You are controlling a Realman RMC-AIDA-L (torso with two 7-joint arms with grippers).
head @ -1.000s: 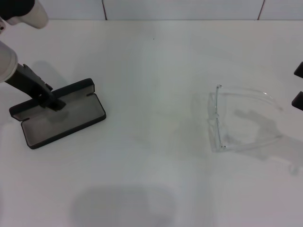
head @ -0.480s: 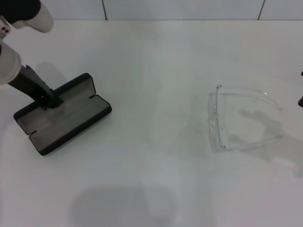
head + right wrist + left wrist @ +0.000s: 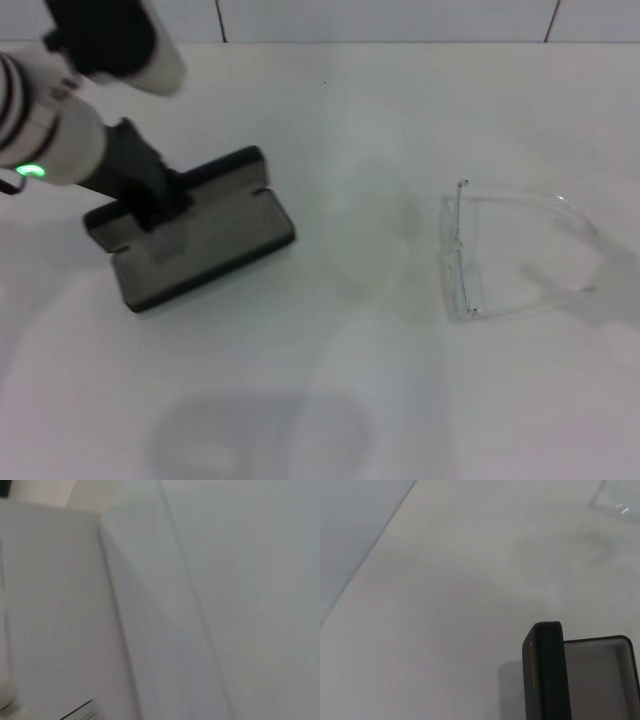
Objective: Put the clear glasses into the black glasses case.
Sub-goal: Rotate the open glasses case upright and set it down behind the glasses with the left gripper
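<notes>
Head view first: the black glasses case [image 3: 200, 235] is held open just above the white worktop [image 3: 330, 380], left of centre, grey inside facing up, its lid raised along the far edge. The left gripper [image 3: 160, 205] is down on the case at its left end, dark fingers over the rim where lid meets tray, apparently pinching the case there, though the exact contact is hidden by the arm. A green light glows on the white wrist above it. Over on the right side of the worktop, well apart from the case, the clear glasses [image 3: 510, 250] lie with arms unfolded, the lens edge turned toward the case, the arms pointing away to the right. The right gripper is out of sight here.

Left wrist view: the case [image 3: 545, 675] shows close up, lid standing on edge, the grey tray [image 3: 600, 680] beside it. Far off at the top corner, a faint glint of the clear glasses [image 3: 615, 505]. This arm's own fingers are not visible.

Right wrist view: only pale, blurred surfaces, no gripper, no task things.
</notes>
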